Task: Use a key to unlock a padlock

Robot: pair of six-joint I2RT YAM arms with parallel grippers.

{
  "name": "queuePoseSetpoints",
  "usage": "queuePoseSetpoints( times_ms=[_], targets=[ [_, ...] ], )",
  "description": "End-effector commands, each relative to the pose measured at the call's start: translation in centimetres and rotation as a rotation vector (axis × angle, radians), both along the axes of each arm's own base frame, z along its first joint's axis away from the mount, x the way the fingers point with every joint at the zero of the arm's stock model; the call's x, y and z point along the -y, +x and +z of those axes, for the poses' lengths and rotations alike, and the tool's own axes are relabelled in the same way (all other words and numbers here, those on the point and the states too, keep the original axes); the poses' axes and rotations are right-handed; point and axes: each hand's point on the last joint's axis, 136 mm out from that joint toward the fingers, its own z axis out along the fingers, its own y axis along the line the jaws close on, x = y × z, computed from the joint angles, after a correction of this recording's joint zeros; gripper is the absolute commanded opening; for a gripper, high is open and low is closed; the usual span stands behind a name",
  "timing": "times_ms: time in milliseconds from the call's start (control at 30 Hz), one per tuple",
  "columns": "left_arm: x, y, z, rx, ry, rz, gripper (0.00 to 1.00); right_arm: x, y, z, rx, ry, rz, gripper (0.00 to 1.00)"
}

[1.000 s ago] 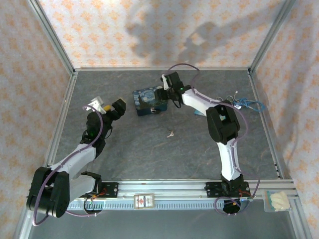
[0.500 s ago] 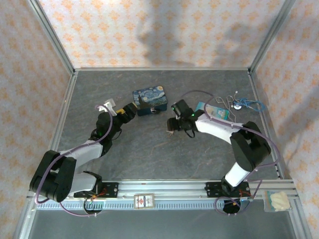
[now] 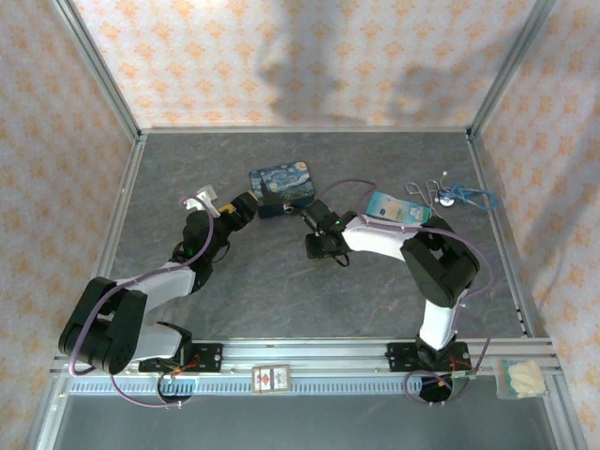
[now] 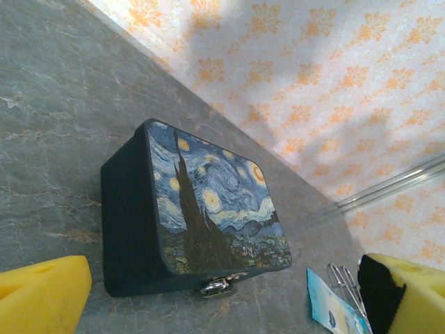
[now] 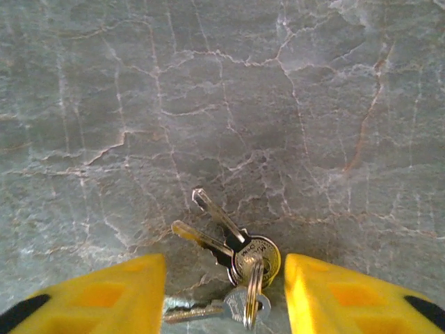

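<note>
So, left gripper [image 3: 246, 208] is spread wide with nothing in it, just beside the blue tin [image 3: 281, 187]. Tin lid is shut, contents hidden. The padlock [image 4: 217, 286] sits at the tin's front lower edge. It looks hooked on the latch but is too small to confirm. Right gripper [image 5: 224, 299] is low over the table [image 5: 292, 104], pads half-spread and straddling the key [image 5: 240, 259] bunch, not pinching yet. My take: centre on the ring head rather than the splayed blades, squeeze low so the bunch doesn't skate on the stone top, and leave one blade sticking out for the keyhole. Far right on the rail, a clear tub [image 3: 521, 379] holds pale pieces.
</note>
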Motion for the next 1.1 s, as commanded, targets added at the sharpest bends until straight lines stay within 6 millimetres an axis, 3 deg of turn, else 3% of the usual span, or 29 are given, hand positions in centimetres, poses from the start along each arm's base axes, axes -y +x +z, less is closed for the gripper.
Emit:
queuePoseSetpoints(
  times_ms=[0, 300, 433, 833, 1067],
  targets=[
    [0.1, 0.2, 1.8, 0.06, -0.011, 0.01, 0.99, 0.5, 0.7, 0.2, 0.028, -0.046, -0.035, 0.39],
    [0.2, -0.1, 1.8, 0.069, -0.023, -0.001, 0.99, 2.6, 0.4, -1.4, 0.015, -0.142, -0.107, 0.13],
    [0.8, -0.4, 1.7, 0.07, -0.058, -0.028, 0.99, 2.7, 0.4, -1.2, 0.023, -0.106, -0.141, 0.03],
    [5.5, -3.4, 0.4, 0.037, -0.123, -0.157, 0.98, 0.7, 2.0, 6.2, 0.049, 0.46, -0.278, 0.0],
    [9.8, -5.1, -0.6, 0.006, -0.168, -0.295, 0.97, 0.5, 2.0, 8.1, 0.046, 0.616, -0.32, 0.0]
  ],
)
